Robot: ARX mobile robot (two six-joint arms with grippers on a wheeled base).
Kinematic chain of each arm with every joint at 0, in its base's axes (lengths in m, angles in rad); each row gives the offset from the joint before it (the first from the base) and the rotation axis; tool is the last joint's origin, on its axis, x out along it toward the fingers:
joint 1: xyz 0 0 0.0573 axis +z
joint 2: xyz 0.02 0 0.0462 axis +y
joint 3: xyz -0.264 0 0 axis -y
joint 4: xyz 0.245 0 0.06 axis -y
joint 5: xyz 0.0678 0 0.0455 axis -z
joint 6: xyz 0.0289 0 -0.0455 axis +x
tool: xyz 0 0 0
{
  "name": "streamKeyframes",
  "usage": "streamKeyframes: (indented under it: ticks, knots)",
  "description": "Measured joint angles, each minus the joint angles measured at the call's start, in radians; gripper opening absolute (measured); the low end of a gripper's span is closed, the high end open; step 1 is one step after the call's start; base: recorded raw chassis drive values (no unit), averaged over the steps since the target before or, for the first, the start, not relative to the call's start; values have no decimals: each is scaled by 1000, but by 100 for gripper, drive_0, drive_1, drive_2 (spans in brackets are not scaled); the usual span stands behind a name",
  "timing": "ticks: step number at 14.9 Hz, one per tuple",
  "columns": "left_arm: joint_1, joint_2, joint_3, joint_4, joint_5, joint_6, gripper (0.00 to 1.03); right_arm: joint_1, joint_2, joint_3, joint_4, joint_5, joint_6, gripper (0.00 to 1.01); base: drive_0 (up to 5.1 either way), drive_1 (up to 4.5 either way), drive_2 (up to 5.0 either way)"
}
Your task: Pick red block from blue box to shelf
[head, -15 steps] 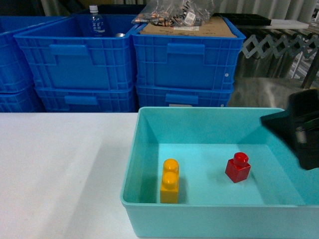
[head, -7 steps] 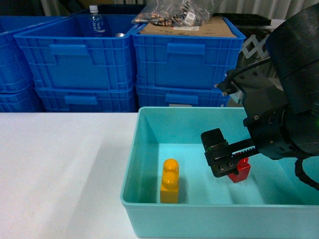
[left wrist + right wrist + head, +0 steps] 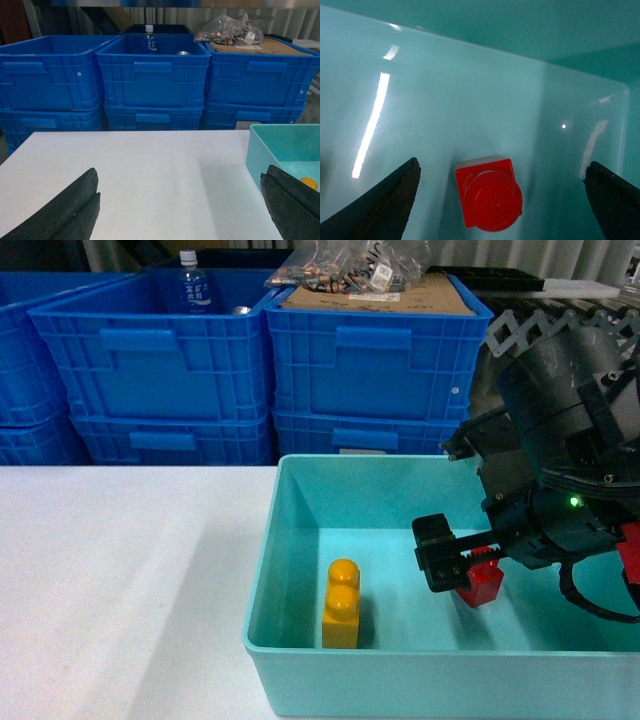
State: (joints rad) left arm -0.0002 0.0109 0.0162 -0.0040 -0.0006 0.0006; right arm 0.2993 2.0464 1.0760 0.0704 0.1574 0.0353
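We see our right gripper [image 3: 502,200] spread wide above the red block [image 3: 489,199], resting at four o'clock on the blue box [image 3: 300,540] floor; closing off-centre could nudge it aside.

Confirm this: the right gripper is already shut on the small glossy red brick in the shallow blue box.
Not shut: the right wrist view shows the right gripper open, fingers wide either side of the small glossy red brick, which sits on the shallow blue box floor.
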Motion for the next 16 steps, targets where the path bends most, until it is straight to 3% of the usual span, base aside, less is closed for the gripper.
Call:
streamKeyframes:
  ticks: [4, 5, 7, 11, 16]
  knots:
    - [0, 0, 0, 0, 0, 0, 98, -13, 93, 67, -17, -27, 16, 98, 0, 0, 0]
    - [0, 0, 0, 0, 0, 0, 98, -12, 127, 97, -19, -29, 21, 90, 0, 0, 0]
    - [0, 0, 0, 0, 0, 0, 98, -13, 150, 114, -10, -25, 33, 30, 0, 0, 0]
    - [0, 0, 0, 0, 0, 0, 98, -19, 88, 52, 15, -48, 51, 30, 0, 0, 0]
    - [0, 0, 0, 0, 0, 0, 98, -42, -197, -117, 98, -105, 61, 30, 0, 0, 0]
